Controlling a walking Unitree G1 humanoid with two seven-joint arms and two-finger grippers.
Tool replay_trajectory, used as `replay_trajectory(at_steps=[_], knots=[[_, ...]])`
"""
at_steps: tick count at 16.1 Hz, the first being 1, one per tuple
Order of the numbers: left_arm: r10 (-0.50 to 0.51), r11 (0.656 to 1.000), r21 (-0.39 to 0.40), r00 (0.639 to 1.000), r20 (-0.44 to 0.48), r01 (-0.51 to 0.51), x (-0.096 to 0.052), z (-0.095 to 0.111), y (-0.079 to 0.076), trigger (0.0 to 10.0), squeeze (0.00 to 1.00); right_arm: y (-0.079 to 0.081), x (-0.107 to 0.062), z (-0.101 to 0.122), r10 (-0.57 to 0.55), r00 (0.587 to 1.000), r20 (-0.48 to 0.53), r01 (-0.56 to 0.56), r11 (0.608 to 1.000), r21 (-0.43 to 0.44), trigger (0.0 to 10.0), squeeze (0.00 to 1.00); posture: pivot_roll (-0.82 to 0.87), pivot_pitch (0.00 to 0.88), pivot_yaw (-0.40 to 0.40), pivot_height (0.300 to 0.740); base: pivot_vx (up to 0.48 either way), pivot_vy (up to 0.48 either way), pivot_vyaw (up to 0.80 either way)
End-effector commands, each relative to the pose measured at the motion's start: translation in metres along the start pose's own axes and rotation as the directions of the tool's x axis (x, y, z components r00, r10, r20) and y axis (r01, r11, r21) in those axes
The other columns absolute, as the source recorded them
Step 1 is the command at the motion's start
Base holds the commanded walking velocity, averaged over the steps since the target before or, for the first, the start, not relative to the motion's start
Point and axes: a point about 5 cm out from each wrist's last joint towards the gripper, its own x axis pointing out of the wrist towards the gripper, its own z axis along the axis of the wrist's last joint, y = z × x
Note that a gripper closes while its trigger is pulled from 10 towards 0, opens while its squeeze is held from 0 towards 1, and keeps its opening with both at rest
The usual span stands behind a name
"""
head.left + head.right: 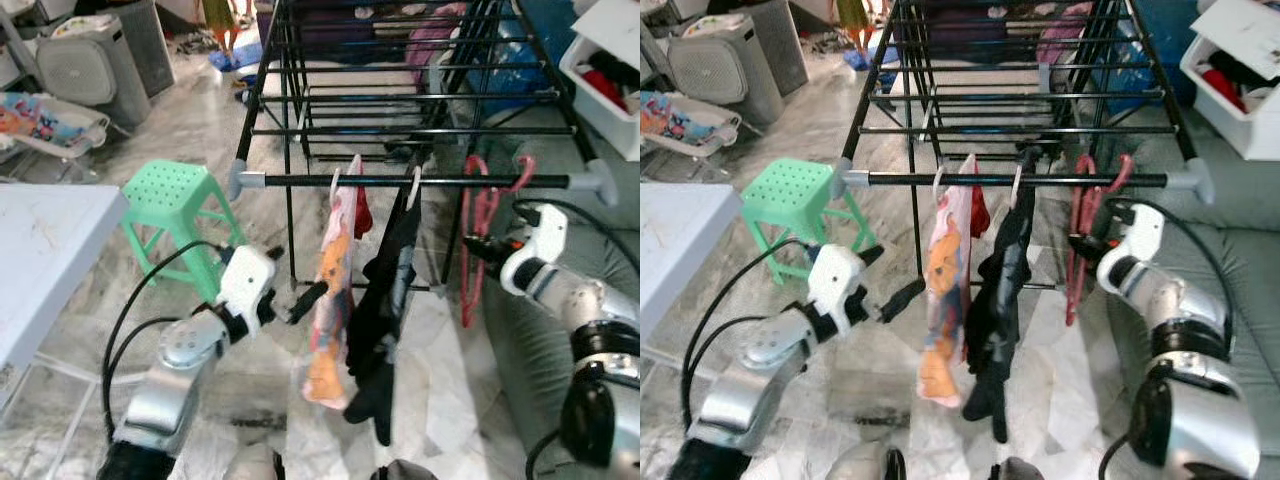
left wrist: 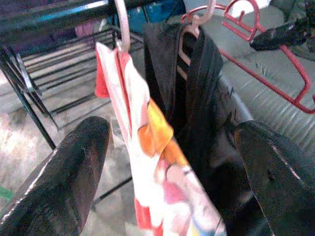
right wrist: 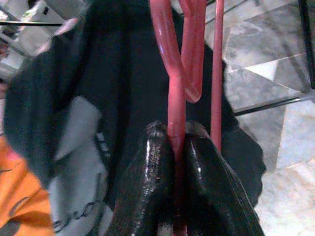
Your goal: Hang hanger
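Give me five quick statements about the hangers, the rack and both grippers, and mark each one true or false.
1. The right gripper has its jaws shut on the red hanger. True.
2. The left gripper grips the black garment. False: its jaws are open beside the patterned garment.
3. The red hanger hooks over the rack's front rail. True.
4. The green stool stands on the robot's right. False: it is on its left.
5. Two garments hang on the front rail. True.
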Motion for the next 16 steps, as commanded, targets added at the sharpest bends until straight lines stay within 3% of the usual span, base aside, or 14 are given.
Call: replay_trajectory(at_steps=[1,8,9,10,11,16], knots=[[-0.008,1.000,0.016,1.000,-0.002,0.008,-0.003,0.004,0.001,10.0,0.00,0.003,0.001,0.015,0.001,0.999,0.046,-0.001,1.000,-0.016,10.0,0.00,0.10,0.042,0.079,0.740,0.000,0.000,0.00],[-0.003,1.000,0.028,1.000,-0.025,0.003,-0.006,0.008,0.003,10.0,0.00,-0.028,-0.009,-0.003,-0.095,0.995,0.027,0.095,0.996,0.001,10.0,0.00,0.12,0.050,0.092,0.740,0.000,0.000,0.00],[-0.011,1.000,0.024,1.000,-0.025,0.012,-0.004,0.007,0.000,10.0,0.00,-0.035,-0.015,-0.002,-0.117,0.992,0.035,0.117,0.993,0.000,10.0,0.71,0.10,0.052,0.099,0.740,0.000,0.000,0.00],[-0.014,1.000,0.023,1.000,-0.025,0.014,-0.003,0.007,-0.001,10.0,0.00,-0.036,-0.016,-0.002,-0.119,0.992,0.037,0.119,0.993,0.003,10.0,0.71,0.10,0.052,0.099,0.740,0.000,0.000,0.00],[-0.017,1.000,0.021,1.000,-0.024,0.018,-0.002,0.007,-0.002,10.0,0.00,-0.039,-0.018,0.000,-0.119,0.992,0.043,0.119,0.993,0.004,10.0,1.00,0.09,0.051,0.099,0.740,0.000,0.000,0.00],[-0.022,1.000,0.014,1.000,-0.016,0.022,0.004,0.009,-0.004,10.0,0.00,-0.040,-0.019,0.002,-0.119,0.991,0.057,0.123,0.989,-0.076,10.0,1.00,0.08,0.046,0.096,0.740,0.000,0.000,0.00]])
